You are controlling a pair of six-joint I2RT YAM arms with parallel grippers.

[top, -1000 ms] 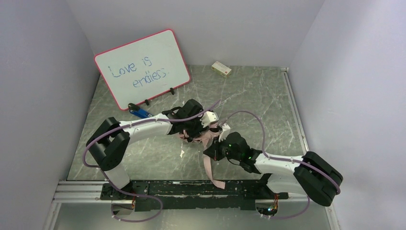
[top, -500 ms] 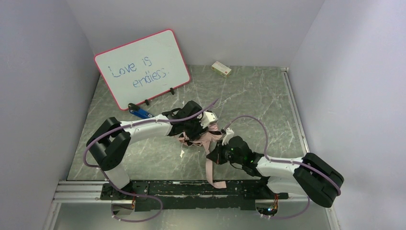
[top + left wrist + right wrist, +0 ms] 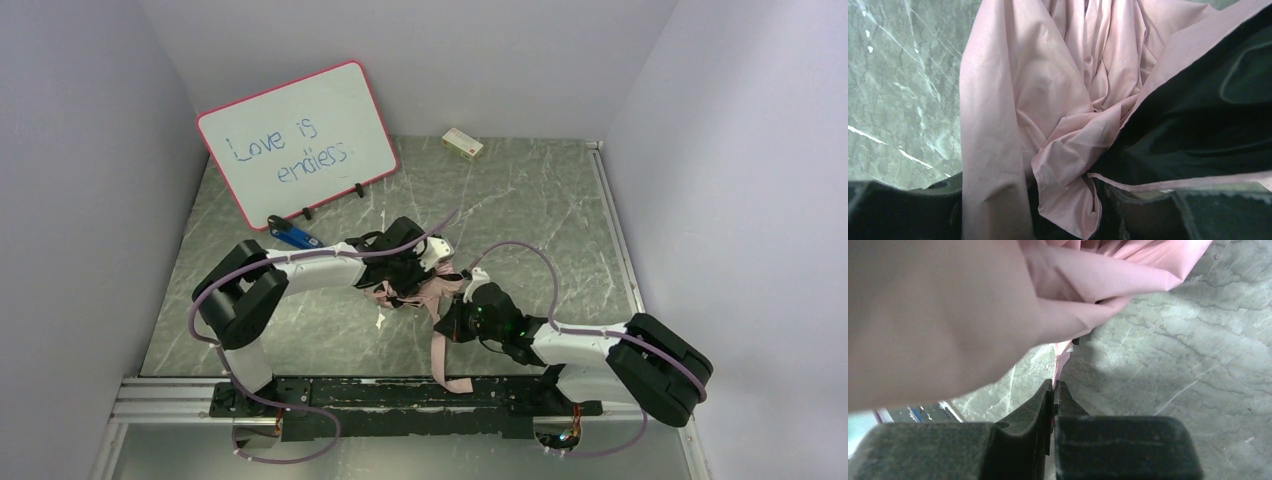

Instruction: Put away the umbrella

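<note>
Left jaws are gripping the bunched umbrella [image 3: 1048,125] half-closed, while right jaws, pinching shut on its strap [image 3: 1059,360], should be pulling it taut for wrapping.

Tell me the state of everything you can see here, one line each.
umbrella: collapsed, canopy bunched, not strapped.
strap: loose, trailing toward the near edge.
left gripper: jaws closed on the umbrella.
right gripper: jaws shut on the strap.
whiteboard: propped upright, written on.
blue marker: lying flat.
small box: lying by the back wall.
</note>
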